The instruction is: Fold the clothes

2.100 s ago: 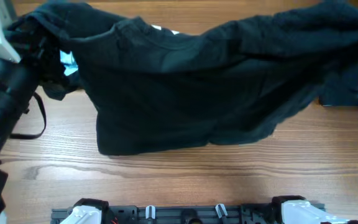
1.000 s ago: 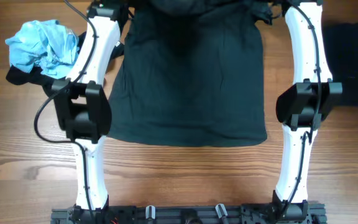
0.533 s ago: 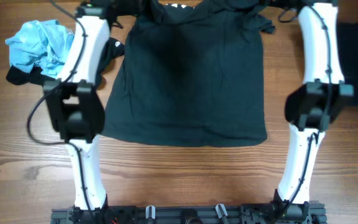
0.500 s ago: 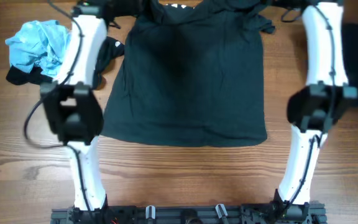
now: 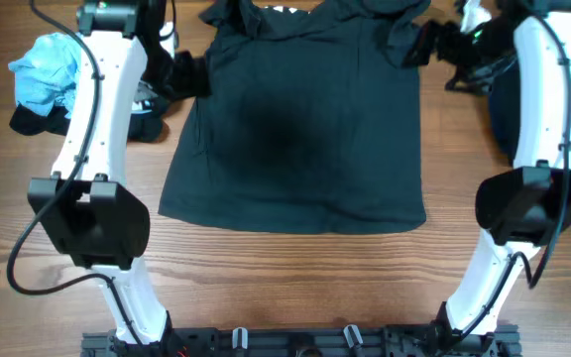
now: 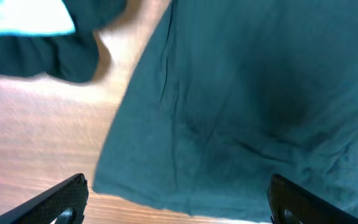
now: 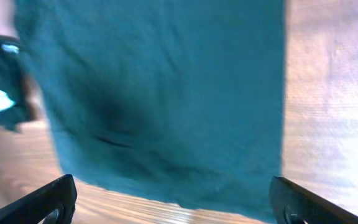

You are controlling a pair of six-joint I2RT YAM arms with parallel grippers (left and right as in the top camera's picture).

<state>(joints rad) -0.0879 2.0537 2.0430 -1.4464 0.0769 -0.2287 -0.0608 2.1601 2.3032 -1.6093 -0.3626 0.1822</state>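
Observation:
A black T-shirt (image 5: 295, 119) lies spread flat in the middle of the wooden table, collar at the far edge and hem toward the arm bases. My left gripper (image 5: 171, 71) hovers by the shirt's left sleeve, and my right gripper (image 5: 442, 45) by its right sleeve. Both are open and hold nothing. The left wrist view looks down on the shirt (image 6: 241, 106), with the left gripper (image 6: 179, 205) spread wide above it. The right wrist view shows the shirt (image 7: 160, 93) below the equally wide right gripper (image 7: 173, 208).
A crumpled light blue garment (image 5: 62, 69) lies on a dark one (image 5: 33, 121) at the far left. Another dark garment (image 5: 501, 109) sits at the right, partly behind the right arm. Both arms' elbows (image 5: 87, 223) (image 5: 533, 208) flank the shirt.
Both grippers have opened and let go of the shirt's top corners. The arms have come down, and the shirt now lies flat.

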